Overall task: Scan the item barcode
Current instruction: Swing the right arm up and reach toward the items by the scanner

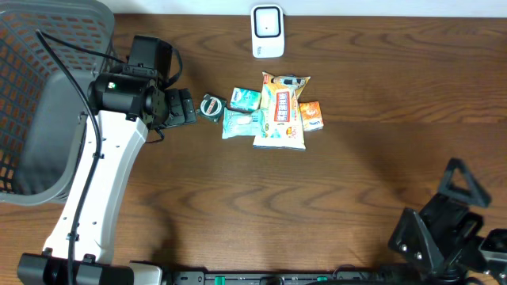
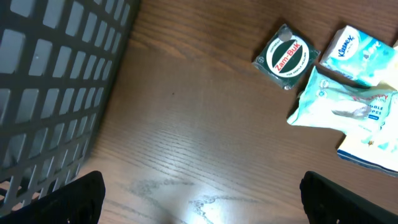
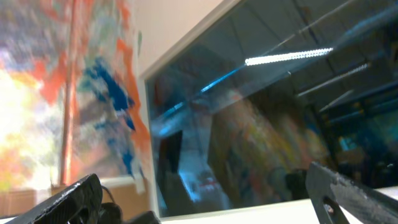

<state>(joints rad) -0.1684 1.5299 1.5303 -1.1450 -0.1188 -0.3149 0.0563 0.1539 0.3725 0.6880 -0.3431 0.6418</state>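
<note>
- Bench (image 1: 356,182): a dark wood surface carrying everything below.
- Basket (image 1: 32,79): a grey mesh basket at the far left, just beside my left arm. I judge it the one bulky thing to keep clear of when I swing.
- Left end effector (image 1: 188,107): the jaws are spread wide and hold nothing. It hovers low over bare wood, just short of the item cluster.
- Right end effector (image 1: 458,184): the jaws are also wide and empty. It is parked at the near right corner, well apart from the items, and its camera faces the room.
- Snack bag (image 1: 282,111): the largest item, lying flat in the middle of the cluster.
- Wipes pack (image 1: 242,123): it touches the snack bag.
- Scanner (image 1: 268,32): a white unit at the far edge, beyond the cluster.
- Tissue pack (image 1: 246,97) and orange packet (image 1: 310,115): these crowd the cluster.
- Zam-Buk tin (image 1: 212,105): the item nearest my left jaws, just clear of the wipes pack.
- Step in hand: approach, with no item grasped yet. Next I probably need to straddle the tin without nudging its neighbours, then present its barcode, which is not visible, to the scanner.
</note>
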